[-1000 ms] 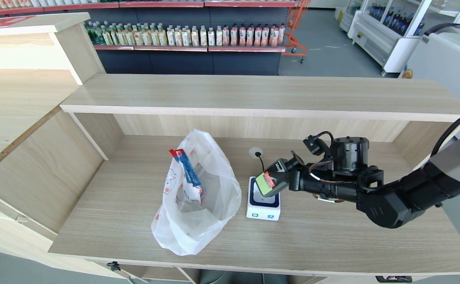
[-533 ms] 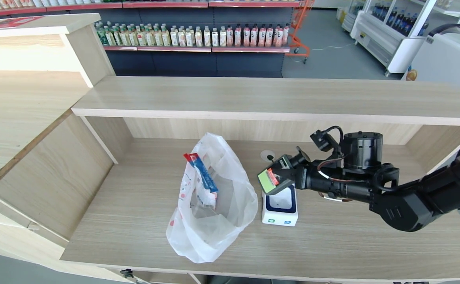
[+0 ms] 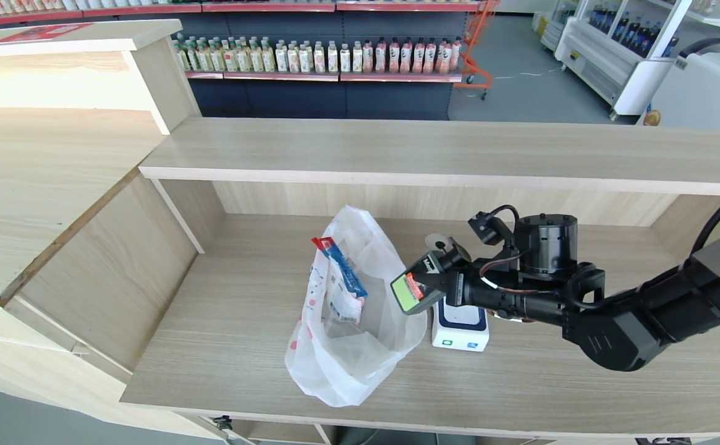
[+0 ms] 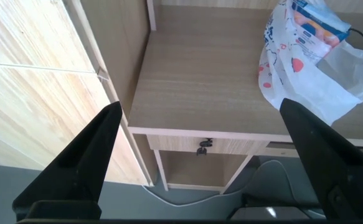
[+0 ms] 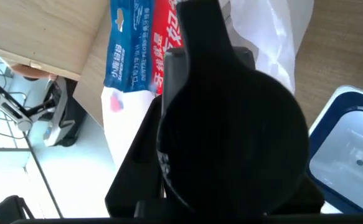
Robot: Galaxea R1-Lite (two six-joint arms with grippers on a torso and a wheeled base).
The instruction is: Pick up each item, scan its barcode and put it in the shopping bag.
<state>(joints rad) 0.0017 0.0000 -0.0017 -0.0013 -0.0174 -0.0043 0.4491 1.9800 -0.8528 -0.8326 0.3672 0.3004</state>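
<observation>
1. The left gripper (image 4: 200, 111) hangs off the front edge of the counter (image 3: 520, 383), its jaws spread wide with nothing between them.
2. The bag (image 3: 341, 364) stands open near the front edge, about the middle. A red and blue pack (image 3: 340, 279) stands inside it.
3. The right gripper (image 3: 420, 281) pinches a green box (image 3: 407, 294) in the air, above the bag's right rim.
4. The scanner (image 3: 460, 322) sits just beside the bag, on its right side, under this gripper.

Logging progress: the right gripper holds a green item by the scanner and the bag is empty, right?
No: the bag is not empty; the head view shows a red-and-blue pack in it. The right gripper does hold the green item by the scanner.
</observation>
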